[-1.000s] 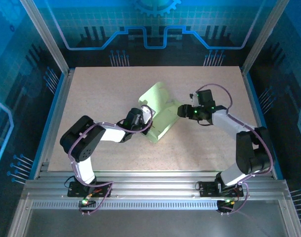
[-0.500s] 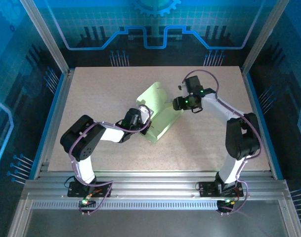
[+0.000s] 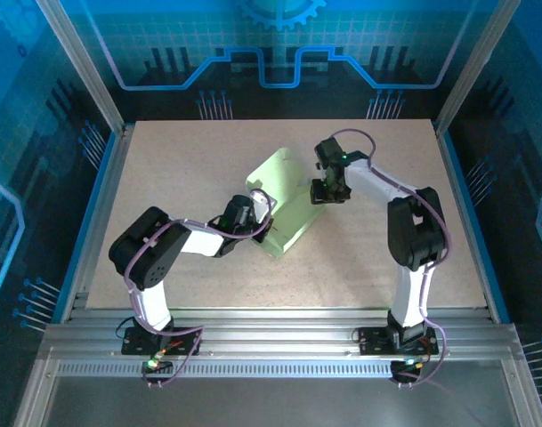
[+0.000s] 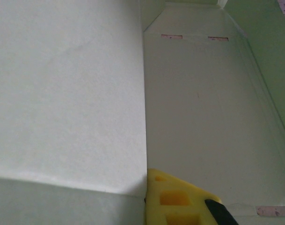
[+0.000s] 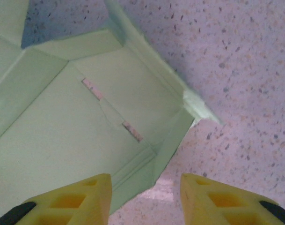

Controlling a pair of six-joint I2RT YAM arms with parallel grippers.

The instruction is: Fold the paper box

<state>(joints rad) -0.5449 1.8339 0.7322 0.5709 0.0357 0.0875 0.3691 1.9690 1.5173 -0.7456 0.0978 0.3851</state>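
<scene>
The paper box (image 3: 284, 203) is a pale green card sheet, partly folded, lying mid-table with one panel raised. My left gripper (image 3: 263, 224) is at its near left side, shut on that raised panel. In the left wrist view the panel (image 4: 67, 93) stands edge-on against my one visible yellow finger (image 4: 179, 201), and the box floor (image 4: 208, 117) with its slots lies beyond. My right gripper (image 3: 320, 196) hangs over the box's right corner. There its fingers (image 5: 72, 201) are apart, with the corner flap (image 5: 165, 150) reaching into the gap and touching neither.
The speckled tabletop (image 3: 368, 258) has free room to the right and in front of the box. Aluminium rails (image 3: 279, 342) run along the near edge and metal posts (image 3: 84, 62) frame the sides. Bare table (image 5: 240, 70) shows beside the box corner.
The right arm has come down a little and turned at the box corner, and its jaws have narrowed. The left arm and the box have stayed put.
</scene>
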